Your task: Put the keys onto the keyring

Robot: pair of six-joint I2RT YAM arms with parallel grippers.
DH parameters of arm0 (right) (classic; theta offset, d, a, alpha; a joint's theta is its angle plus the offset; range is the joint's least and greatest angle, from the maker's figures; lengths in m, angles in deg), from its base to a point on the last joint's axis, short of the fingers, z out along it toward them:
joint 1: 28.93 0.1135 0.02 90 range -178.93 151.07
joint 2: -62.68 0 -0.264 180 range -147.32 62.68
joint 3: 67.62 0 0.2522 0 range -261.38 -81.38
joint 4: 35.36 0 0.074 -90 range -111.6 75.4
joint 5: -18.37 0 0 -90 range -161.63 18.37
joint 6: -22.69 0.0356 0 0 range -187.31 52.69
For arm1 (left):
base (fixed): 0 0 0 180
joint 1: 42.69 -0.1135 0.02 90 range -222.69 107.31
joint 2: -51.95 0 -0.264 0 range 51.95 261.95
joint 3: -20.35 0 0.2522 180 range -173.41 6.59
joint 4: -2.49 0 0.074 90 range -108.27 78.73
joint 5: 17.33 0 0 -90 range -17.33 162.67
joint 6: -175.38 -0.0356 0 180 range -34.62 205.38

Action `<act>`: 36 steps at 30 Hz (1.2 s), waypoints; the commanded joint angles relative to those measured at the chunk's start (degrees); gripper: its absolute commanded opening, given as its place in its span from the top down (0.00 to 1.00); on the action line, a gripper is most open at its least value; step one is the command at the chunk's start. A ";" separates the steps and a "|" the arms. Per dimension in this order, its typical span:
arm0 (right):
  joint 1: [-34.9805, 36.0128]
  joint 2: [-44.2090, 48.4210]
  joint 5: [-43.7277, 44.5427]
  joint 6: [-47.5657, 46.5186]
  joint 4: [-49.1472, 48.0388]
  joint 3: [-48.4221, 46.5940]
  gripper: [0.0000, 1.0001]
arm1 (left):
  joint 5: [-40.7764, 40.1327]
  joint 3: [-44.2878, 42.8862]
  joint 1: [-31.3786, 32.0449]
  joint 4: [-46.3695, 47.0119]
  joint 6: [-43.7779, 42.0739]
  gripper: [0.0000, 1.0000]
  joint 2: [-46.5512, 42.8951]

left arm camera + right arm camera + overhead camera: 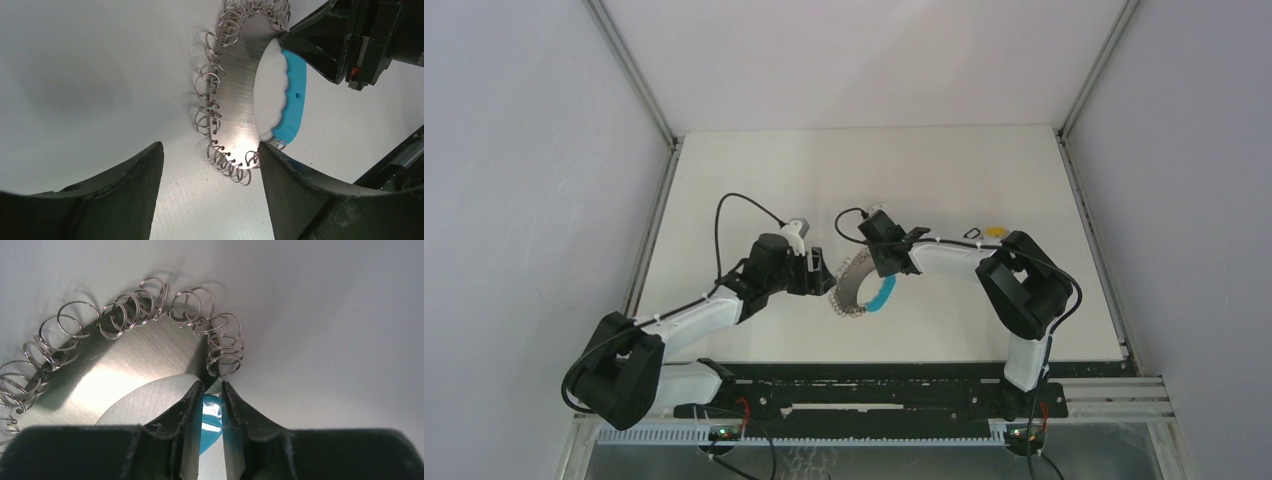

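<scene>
Mid-frame the keyring (856, 290) curves top to bottom; the right gripper (212, 388) pinches its blue band (295, 95), the left gripper (210, 150) gapes wide beside its left edge. The keys (987, 233), probably those specks further right, lie nearer the right arm.

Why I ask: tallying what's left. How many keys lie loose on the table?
2: a yellow key and a black loop key, side by side just beyond the right arm; others may be hidden.

one keyring (854, 288), two pincers (822, 274) (889, 262)
</scene>
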 commanded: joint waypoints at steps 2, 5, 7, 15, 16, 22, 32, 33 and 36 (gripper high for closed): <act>-2.32 -0.69 -0.83 -10.18 -5.55 -3.41 0.81 | 1.04 1.31 0.50 2.16 0.80 0.26 -2.62; -3.67 -3.35 0.52 -11.14 -2.26 -8.43 0.78 | 1.01 1.89 0.48 2.16 0.89 0.27 -3.42; -3.69 -2.60 0.95 -10.39 -0.95 -9.08 0.74 | 0.68 2.20 0.50 2.16 0.85 0.28 -3.75; -3.08 3.90 -3.52 -6.18 0.88 -3.81 0.59 | 1.12 1.48 0.50 2.54 0.33 0.28 -1.37; -3.08 3.86 -4.22 -6.22 0.85 -3.66 0.59 | 1.36 1.31 0.51 2.59 0.30 0.27 -0.73; -3.58 1.72 -6.25 -5.14 2.28 -4.60 0.56 | 2.00 0.97 0.49 2.69 0.41 0.28 0.04; -1.61 1.12 -2.76 0.31 6.88 -4.94 0.48 | 2.43 0.55 0.50 3.77 0.20 0.27 2.43; -2.13 0.94 -3.57 -0.39 5.93 -4.88 0.48 | 2.78 0.23 0.49 4.02 0.13 0.27 3.02; -3.73 0.23 -6.13 -2.66 2.66 -4.87 0.49 | 2.63 -0.33 0.57 4.18 -0.34 0.27 4.31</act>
